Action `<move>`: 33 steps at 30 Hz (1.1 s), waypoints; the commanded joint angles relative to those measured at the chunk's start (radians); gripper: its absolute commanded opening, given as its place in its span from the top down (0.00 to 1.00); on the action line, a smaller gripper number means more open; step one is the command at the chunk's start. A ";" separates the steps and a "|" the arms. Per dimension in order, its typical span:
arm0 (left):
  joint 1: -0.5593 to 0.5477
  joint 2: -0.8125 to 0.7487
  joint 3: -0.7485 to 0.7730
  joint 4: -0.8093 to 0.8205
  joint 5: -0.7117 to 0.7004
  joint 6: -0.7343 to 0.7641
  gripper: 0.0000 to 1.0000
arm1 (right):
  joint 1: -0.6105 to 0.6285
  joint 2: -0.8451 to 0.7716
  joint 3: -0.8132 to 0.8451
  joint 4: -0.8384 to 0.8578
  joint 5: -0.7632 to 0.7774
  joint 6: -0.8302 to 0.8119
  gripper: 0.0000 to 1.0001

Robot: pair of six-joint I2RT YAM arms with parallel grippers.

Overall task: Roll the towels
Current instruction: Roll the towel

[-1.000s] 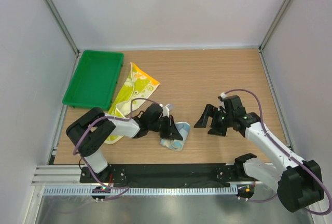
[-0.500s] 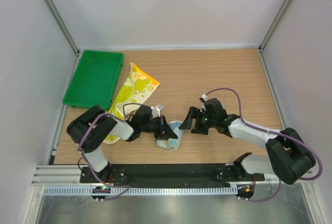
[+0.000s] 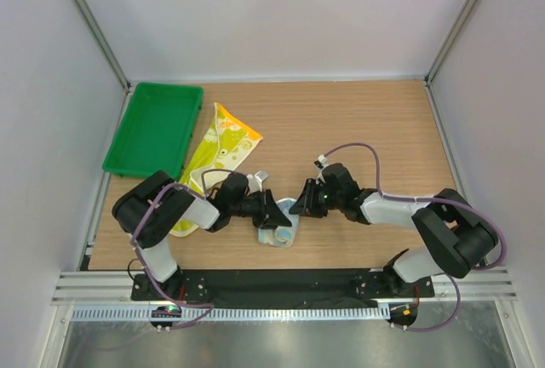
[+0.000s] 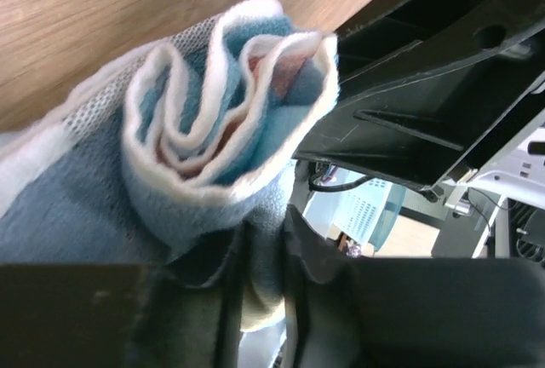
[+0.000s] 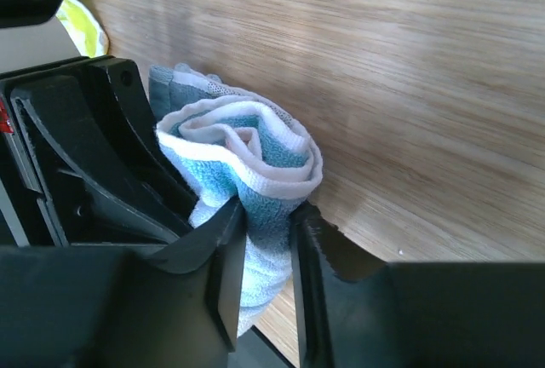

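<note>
So both arms were crowded onto the same spot, low and a bit left of centre in the top view. The blue towel (image 3: 278,233) was bunched up there on the worktop (image 3: 366,129), already wound into a loose roll. In the left wrist view you could look right down the end of the blue towel (image 4: 226,121): white edging spiralling around light blue, with a bit of pinkish print inside.

The left gripper (image 3: 274,213) came in from the left and was clamped on the blue towel. In its own camera the left gripper (image 4: 264,278) had a fold of cloth squeezed in the narrow slot between its jaws. The right gripper (image 3: 300,206) came in from the right, and it was pinching too: in the right wrist view the blue towel (image 5: 247,163) ran down between the right gripper's (image 5: 268,244) jaws, which sat tight against it. The two grippers were nearly touching each other.

The yellow-green towel (image 3: 218,151) lay flat and unrolled up and to the left, just beside the green tray (image 3: 153,128) in the upper left corner of the worktop.
</note>
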 commanded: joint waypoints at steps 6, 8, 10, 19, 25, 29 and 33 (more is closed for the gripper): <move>-0.139 -0.180 0.218 -0.806 -0.358 0.402 0.58 | 0.005 -0.064 0.057 -0.098 0.102 -0.062 0.85; -0.165 -0.197 0.278 -0.890 -0.491 0.435 0.56 | 0.011 -0.069 0.069 -0.138 0.113 -0.071 0.87; -0.203 -0.211 0.310 -0.976 -0.558 0.449 0.55 | 0.019 -0.066 0.077 -0.162 0.125 -0.080 0.88; -0.429 -0.208 0.528 -1.279 -1.121 0.493 0.51 | 0.053 -0.080 0.107 -0.271 0.174 -0.076 0.90; -0.608 -0.148 0.686 -1.430 -1.424 0.505 0.47 | 0.074 -0.084 0.163 -0.359 0.206 -0.077 0.90; -0.719 -0.096 0.765 -1.485 -1.564 0.528 0.40 | 0.083 -0.073 0.203 -0.405 0.202 -0.079 0.91; -0.762 -0.033 0.797 -1.478 -1.560 0.562 0.35 | 0.086 -0.070 0.220 -0.431 0.205 -0.077 0.91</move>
